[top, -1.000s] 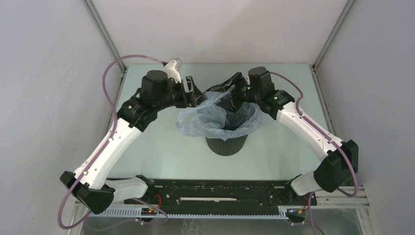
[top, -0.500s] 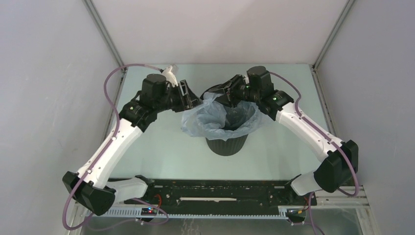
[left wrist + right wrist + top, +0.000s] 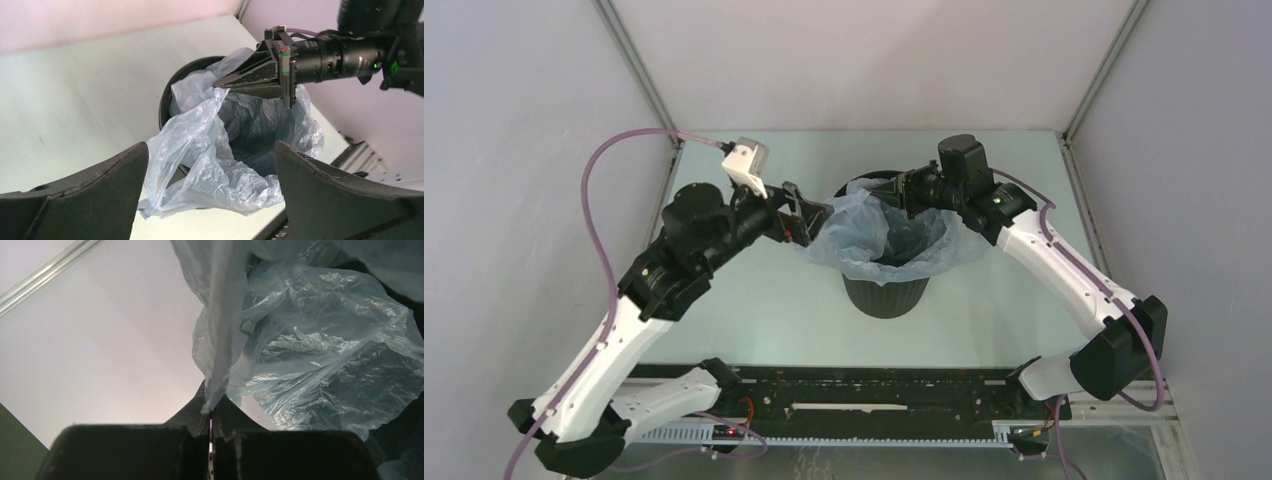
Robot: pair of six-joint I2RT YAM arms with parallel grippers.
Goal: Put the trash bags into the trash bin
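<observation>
The black ribbed trash bin stands mid-table. A pale blue film trash bag lines its mouth and spills over the rim, mostly on the left side. My right gripper reaches over the far rim and is shut on a pinched fold of the bag; the fingertips meet on the film. My left gripper hangs just left of the bin, open, with nothing held. In the left wrist view the bag shows between its spread fingers, apart from them. The bin's rim shows behind.
Grey enclosure walls with metal posts close in the table on three sides. A black rail with the arm bases runs along the near edge. The left arm's purple cable loops high on the left.
My left gripper opened wide and drew back to the left. My right gripper shut on the bag's fold at the far rim.
</observation>
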